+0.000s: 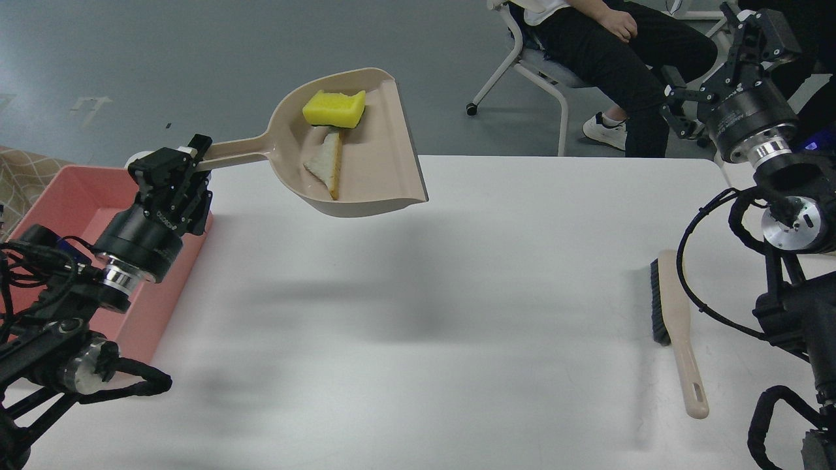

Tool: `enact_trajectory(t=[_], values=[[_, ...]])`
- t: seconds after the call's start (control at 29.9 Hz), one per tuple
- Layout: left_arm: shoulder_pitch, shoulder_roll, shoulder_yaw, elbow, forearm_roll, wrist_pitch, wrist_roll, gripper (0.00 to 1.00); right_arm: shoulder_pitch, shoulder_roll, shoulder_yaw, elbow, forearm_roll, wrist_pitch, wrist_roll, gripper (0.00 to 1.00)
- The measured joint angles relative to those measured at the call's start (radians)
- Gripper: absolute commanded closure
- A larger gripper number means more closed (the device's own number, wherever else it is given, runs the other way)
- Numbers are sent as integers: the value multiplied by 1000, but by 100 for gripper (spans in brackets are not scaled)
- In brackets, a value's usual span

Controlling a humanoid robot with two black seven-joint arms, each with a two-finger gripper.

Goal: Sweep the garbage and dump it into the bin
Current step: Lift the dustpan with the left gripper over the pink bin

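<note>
My left gripper (189, 156) is shut on the handle of the beige dustpan (372, 156) and holds it in the air above the table's far left part. The garbage lies in the pan: a yellow sponge piece (334, 108) with a dark backing, and a pale strip (326, 164) just in front of it. The pink bin (59, 202) stands at the table's left edge, partly hidden by my left arm. My right gripper (751, 29) is raised at the far right, away from the table; its fingers are spread wide open.
The beige brush (676, 326) with dark bristles lies on the white table (457, 339) at the right. A seated person (614, 39) on a white chair is beyond the table's far edge. My right arm's cables hang by the table's right edge.
</note>
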Motion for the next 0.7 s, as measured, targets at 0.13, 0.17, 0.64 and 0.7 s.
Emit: enact_trajectory(t=[0.13,0.17,0.64,0.7], values=[[64,1,-112,0,-52,-48,0,83,0,0,1,0,0,0,0,0],[84,1,-137,0,-57,-57,0,83,0,0,1,0,0,0,0,0],[450,-5,-538,13,-75,-231,0,82,-2,3,-17,0,0,2,0,0],[497,-9,-588,13,-75,-252,0,82,-2,11,-17,-1,0,2,0,0]])
